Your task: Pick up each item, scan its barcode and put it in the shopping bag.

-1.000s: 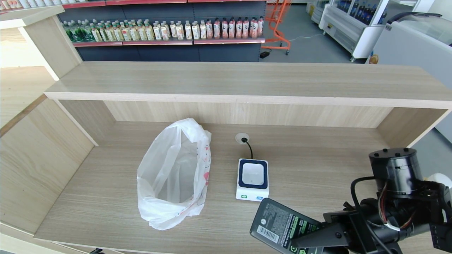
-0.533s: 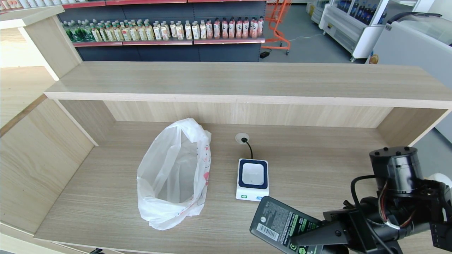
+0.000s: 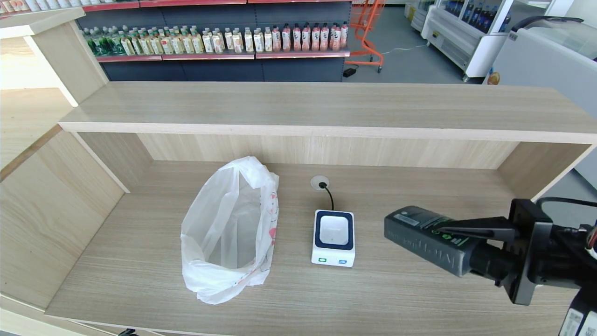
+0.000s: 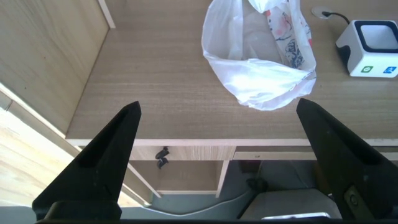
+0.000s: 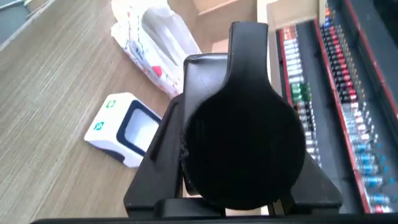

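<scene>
A dark grey boxed item (image 3: 417,235) with a green label hangs above the counter, to the right of the white barcode scanner (image 3: 333,237). My right gripper (image 3: 445,239) is shut on it from the right, one finger (image 3: 471,228) lying along its top. In the right wrist view the item (image 5: 242,143) hides most of the gripper, with the scanner (image 5: 124,127) and shopping bag (image 5: 155,43) beyond. The white plastic shopping bag (image 3: 228,233) lies open to the left of the scanner. My left gripper (image 4: 217,109) is open and empty, off the counter's front edge near the bag (image 4: 261,56).
The scanner's black cable runs to a grommet (image 3: 320,183) at the back. A raised wooden ledge (image 3: 326,107) and side walls (image 3: 56,205) enclose the counter (image 3: 140,261). Shelves of bottles (image 3: 214,39) stand far behind.
My right arm lifted and turned the item: it went from low at the front, barcode face up, to higher and farther right, now side-on beside the scanner.
</scene>
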Robot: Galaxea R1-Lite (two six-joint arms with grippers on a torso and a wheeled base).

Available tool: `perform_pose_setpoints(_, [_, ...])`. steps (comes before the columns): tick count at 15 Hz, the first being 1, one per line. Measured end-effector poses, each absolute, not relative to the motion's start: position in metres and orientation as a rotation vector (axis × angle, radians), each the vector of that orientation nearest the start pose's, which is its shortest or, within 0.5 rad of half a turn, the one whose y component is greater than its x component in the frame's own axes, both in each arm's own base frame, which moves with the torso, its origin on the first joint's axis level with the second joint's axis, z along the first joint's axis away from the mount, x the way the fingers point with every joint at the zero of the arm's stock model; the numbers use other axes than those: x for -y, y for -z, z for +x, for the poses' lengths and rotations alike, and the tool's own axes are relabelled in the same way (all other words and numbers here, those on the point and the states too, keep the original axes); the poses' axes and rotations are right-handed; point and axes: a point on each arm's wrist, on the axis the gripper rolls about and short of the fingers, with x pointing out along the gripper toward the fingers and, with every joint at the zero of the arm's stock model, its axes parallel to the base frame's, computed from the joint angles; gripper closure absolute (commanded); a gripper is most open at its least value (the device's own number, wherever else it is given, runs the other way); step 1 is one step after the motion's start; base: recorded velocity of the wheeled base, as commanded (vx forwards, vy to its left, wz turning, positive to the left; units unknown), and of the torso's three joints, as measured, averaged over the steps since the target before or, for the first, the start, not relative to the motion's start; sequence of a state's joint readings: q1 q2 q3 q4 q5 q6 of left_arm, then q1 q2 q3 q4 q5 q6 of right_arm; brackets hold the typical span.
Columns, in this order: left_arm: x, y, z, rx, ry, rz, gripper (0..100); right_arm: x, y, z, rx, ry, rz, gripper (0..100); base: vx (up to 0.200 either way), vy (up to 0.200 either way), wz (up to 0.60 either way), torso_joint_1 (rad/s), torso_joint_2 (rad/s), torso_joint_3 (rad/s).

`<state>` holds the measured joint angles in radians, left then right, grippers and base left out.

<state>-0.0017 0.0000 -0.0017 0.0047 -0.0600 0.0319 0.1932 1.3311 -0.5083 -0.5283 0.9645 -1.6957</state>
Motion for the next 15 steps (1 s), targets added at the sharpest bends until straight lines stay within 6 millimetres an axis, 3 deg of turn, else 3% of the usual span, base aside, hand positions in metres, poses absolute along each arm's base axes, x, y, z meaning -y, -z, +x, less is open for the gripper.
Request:
perform_pose_setpoints(3, [0.001,-0.075,-0.023,-0.002,0.061,0.032,0,-0.032,-0.196,0.178,0.383,-0.999,-1.049,100,0.0,0.0,0.0,0.0,0.0,0.0])
perform_pose_setpoints(6, [0.001,-0.075,-0.023,-0.002,0.061,0.032,0,-0.032,-0.204,0.18,-0.017,-0.806,-0.528,100,0.0,0.0,0.0,0.0,0.0,0.0])
perform_pose_setpoints(8, [0.001,-0.075,-0.023,-0.002,0.062,0.032,0,-0.045,-0.206,0.186,-0.21,-0.692,-0.133,100,0.0,0.0,0.0,0.0,0.0,0.0])
perform_pose_setpoints(10, [0.001,-0.075,-0.023,-0.002,0.061,0.032,0,-0.065,-0.202,0.2,-0.339,-0.666,0.107,100,0.0,0.0,0.0,0.0,0.0,0.0])
perform_pose_setpoints(12, [0.001,-0.076,-0.023,-0.002,0.062,0.032,0,-0.088,-0.194,0.218,-0.453,-0.663,0.276,100,0.0,0.0,0.0,0.0,0.0,0.0])
perform_pose_setpoints(15, [0.001,-0.075,-0.023,-0.002,0.062,0.032,0,-0.115,-0.174,0.247,-0.562,-0.616,0.341,100,0.0,0.0,0.0,0.0,0.0,0.0])
